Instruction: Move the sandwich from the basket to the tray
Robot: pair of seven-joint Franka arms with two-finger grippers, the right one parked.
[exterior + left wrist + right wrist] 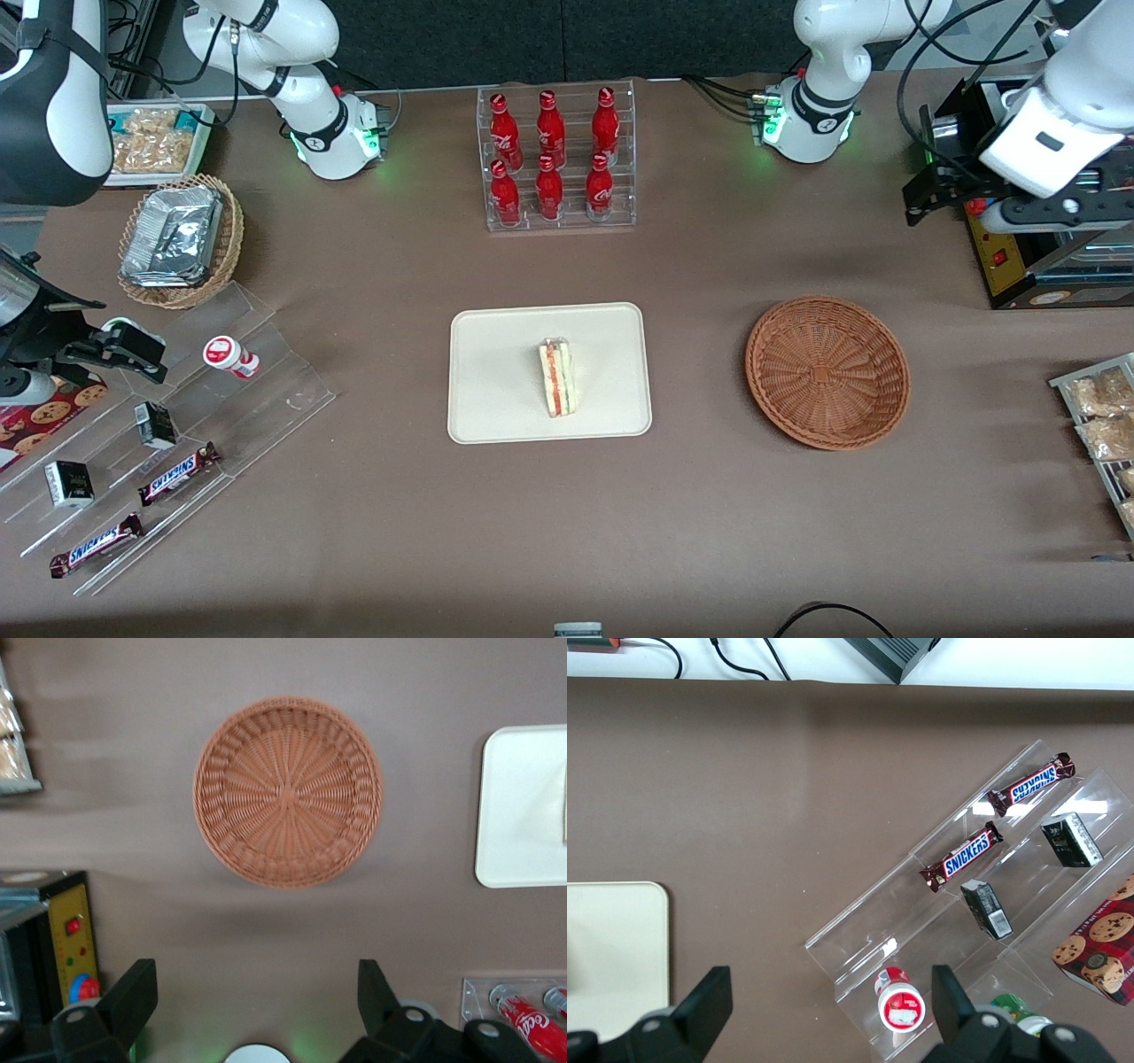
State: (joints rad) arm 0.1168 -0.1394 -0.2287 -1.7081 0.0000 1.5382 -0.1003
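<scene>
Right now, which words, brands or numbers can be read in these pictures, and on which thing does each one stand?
"SNICKERS": two brown chocolate bars on the clear acrylic stepped rack.
White script on the red bottles: "Coca-Cola".
Small black boxes: print unreadable.
Open tool above the table, near the empty reddish-brown wicker basket: no text.

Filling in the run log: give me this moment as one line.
sandwich: on tray | basket: empty | gripper: open, raised above table, clear of basket | task: placed

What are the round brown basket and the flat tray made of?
The basket looks like woven wicker, reddish-brown, with strands radiating from its centre. The tray seems smooth matte cream plastic with rounded corners. The gripper, fingers open, hangs high above the table beside the basket.
</scene>
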